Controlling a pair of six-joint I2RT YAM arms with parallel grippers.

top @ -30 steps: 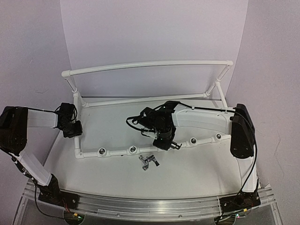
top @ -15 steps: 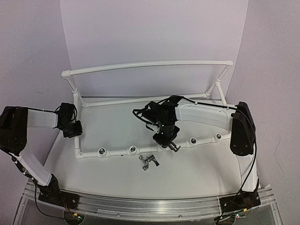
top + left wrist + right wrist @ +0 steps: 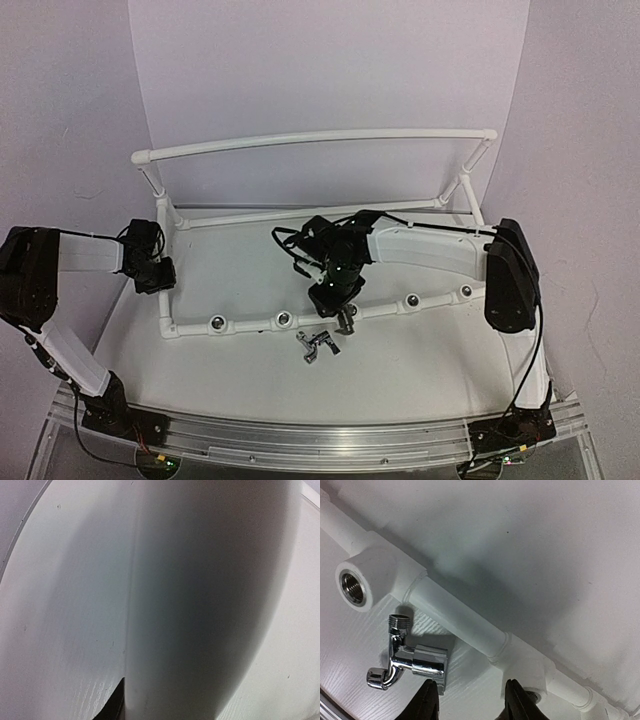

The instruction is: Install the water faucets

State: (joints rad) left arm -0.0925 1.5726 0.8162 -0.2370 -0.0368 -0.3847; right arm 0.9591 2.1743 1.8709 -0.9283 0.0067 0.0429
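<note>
Top view: sockets (image 3: 284, 319) all empty, and a faucet (image 3: 318, 345) lies loose just near of the frame's (image 3: 310, 138) front pipe. The left gripper (image 3: 155, 275) looks clamped on the frame's left pipe.
Left wrist: only pipe.
Right wrist: the right gripper (image 3: 470, 700) is open and empty over the faucet.

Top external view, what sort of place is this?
Probably a robotics lab test bench, not real plumbing: two robot arms on an aluminium rail, plain white backdrop panels, and a free-standing white pipe frame.
</note>
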